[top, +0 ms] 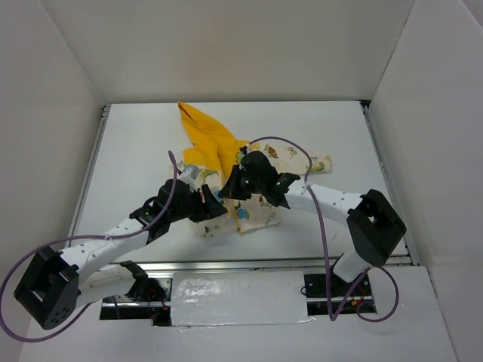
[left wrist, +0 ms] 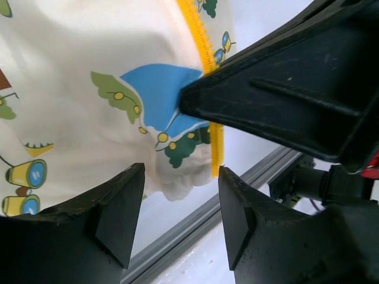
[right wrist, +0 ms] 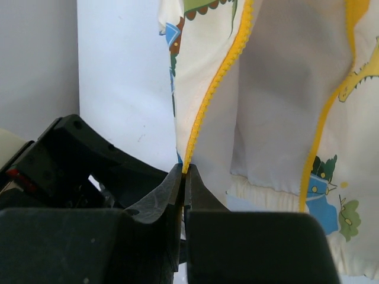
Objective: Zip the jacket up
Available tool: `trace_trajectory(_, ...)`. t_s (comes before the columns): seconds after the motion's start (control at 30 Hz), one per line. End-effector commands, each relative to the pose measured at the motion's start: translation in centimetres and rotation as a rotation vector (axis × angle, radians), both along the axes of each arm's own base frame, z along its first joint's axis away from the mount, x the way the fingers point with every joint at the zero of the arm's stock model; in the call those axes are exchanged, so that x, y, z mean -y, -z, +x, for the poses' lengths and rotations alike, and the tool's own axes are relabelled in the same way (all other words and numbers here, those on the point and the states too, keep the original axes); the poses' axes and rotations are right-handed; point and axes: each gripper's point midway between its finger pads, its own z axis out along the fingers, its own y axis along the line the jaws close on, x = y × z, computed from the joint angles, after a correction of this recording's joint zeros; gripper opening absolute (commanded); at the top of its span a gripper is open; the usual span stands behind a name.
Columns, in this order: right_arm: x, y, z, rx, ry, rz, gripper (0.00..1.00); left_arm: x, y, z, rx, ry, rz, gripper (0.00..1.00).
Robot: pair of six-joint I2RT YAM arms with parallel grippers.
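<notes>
The cream jacket (top: 260,215) with cartoon prints lies crumpled mid-table, its yellow hood (top: 207,136) pointing to the far left. Both grippers meet over its near left part. My right gripper (top: 230,186) is shut on the edge of the yellow zipper strip (right wrist: 219,77); in the right wrist view the jaws (right wrist: 185,173) pinch the strip's toothed edge, with the front panel (right wrist: 278,89) hanging open beside it. My left gripper (top: 217,207) is open; in the left wrist view it (left wrist: 180,219) frames the jacket's lower hem (left wrist: 172,186) and the strip's end (left wrist: 214,148), not closed on either. The zipper slider is not visible.
The right gripper's black finger (left wrist: 284,94) crosses the left wrist view just above the left jaws. The table's metal edge rail (left wrist: 195,231) runs close below the hem. White walls (top: 60,113) enclose the table. Purple cables (top: 294,143) loop over both arms.
</notes>
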Motion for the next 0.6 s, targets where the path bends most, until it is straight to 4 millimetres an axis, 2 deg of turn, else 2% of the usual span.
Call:
trace_trajectory(0.0,0.2,-2.5,0.7,0.043,0.071,0.016,0.0,1.4,-3.1,0.7,0.051,0.022,-0.081,0.65)
trace_trajectory(0.1,0.2,-2.8,0.5,0.033,0.083,0.044,0.0,1.5,-3.2,0.6,0.056,0.023,-0.093,0.65)
trace_trajectory(0.17,0.2,-3.1,0.4,0.033,0.086,0.063,0.0,1.5,-2.9,0.6,0.049,0.02,-0.092,0.6)
trace_trajectory(0.4,0.6,-3.6,0.7,0.023,0.138,0.079,0.0,1.6,-1.8,0.5,0.024,0.014,-0.079,0.66)
trace_trajectory(0.5,0.4,-3.4,0.6,0.011,0.131,0.082,0.0,2.0,-1.9,0.4,0.024,0.03,-0.104,0.66)
trace_trajectory(0.57,0.3,-3.2,0.6,0.006,0.132,0.082,0.0,2.4,-2.3,0.4,0.032,0.039,-0.121,0.58)
